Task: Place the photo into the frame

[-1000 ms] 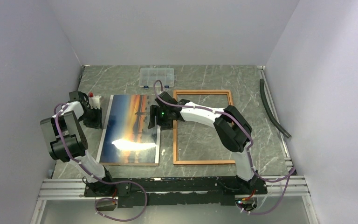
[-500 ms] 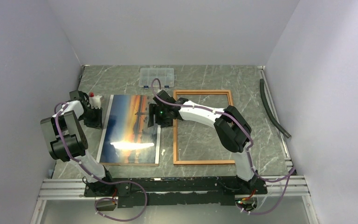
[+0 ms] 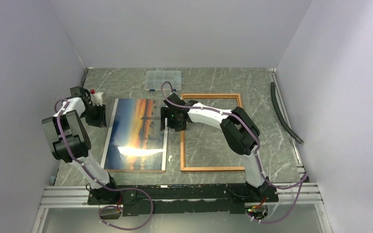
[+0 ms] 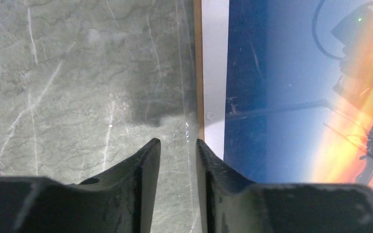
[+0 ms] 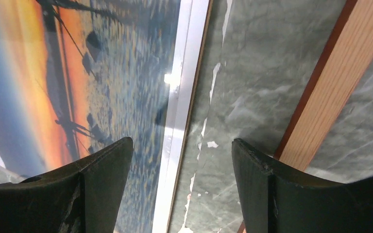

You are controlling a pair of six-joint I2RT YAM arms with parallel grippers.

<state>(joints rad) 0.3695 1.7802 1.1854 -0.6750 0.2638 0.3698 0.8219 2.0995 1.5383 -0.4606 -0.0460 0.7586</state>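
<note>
The photo (image 3: 136,133), a glossy orange-and-blue sunset print with a white margin, lies face up left of centre on a brown backing board (image 3: 133,170). Right of it the frame (image 3: 209,96) lies flat with its wood-coloured back up. My left gripper (image 3: 98,115) hovers at the photo's left edge. In the left wrist view my left gripper (image 4: 177,145) stands slightly open and empty over bare table beside the photo (image 4: 281,97). My right gripper (image 5: 182,145) is wide open and straddles the right edge of the photo (image 5: 77,73), with the frame (image 5: 335,82) just to its right.
A small clear plastic compartment box (image 3: 163,80) sits at the back of the table. The left gripper has a white piece with a red top (image 3: 96,97). A black hose (image 3: 284,114) lies along the right wall.
The left gripper has pulled back slightly from the photo's left edge and opened a little. The right gripper has shifted right over the photo's right edge and opened wider.
</note>
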